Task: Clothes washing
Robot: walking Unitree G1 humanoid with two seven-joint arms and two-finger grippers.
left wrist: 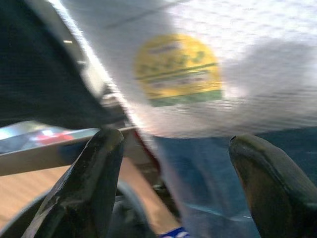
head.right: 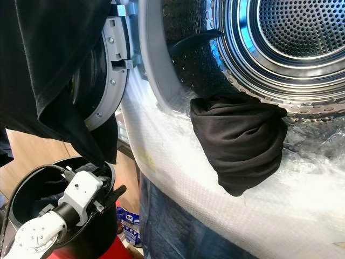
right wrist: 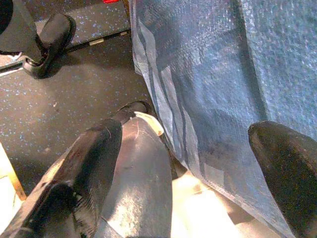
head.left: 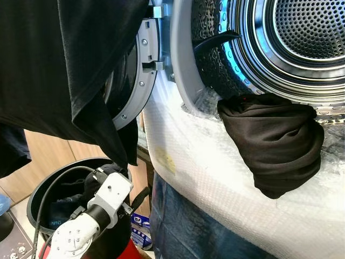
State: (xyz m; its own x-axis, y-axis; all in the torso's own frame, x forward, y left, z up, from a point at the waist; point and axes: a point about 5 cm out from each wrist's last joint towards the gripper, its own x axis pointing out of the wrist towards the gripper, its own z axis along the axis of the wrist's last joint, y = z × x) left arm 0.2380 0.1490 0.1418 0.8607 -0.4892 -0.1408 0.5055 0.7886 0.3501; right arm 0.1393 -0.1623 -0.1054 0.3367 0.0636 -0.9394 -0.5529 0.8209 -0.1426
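We see our left gripper (left wrist: pixel 173 188) spread wide and empty, a blurred, unreadable yellow label (left wrist: pixel 178 69) at twelve o'clock; right gripper (right wrist: pixel 193 183) likewise agape, holding nothing.

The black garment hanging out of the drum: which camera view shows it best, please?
The left eye view shows the black garment whole, draped over the drum's lip. The right eye view shows it too, nearer the centre. The wrist views look elsewhere.

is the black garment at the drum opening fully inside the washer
No, the black garment hangs out over the lip of the drum, drooping down the bubble-wrapped front of the washer.
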